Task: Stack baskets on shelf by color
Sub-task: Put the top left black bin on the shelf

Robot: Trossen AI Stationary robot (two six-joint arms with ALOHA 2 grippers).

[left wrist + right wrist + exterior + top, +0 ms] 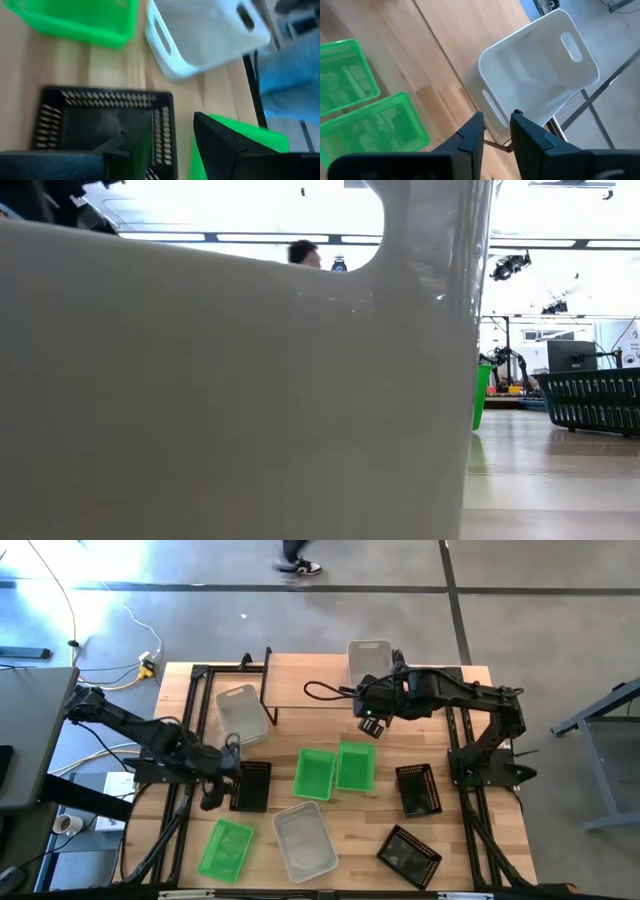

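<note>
Hovering above black basket (100, 120), left claw (172, 145) open

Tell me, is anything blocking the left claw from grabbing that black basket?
Nothing visible does. The left gripper hangs open right over the black basket, both fingers still above its rim.

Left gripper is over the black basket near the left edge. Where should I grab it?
Take the black basket by its near short rim wall, from above: the left gripper is open with both fingers still above the rim. It sits upright, opening upward, so the rim looks pinchable.
</note>
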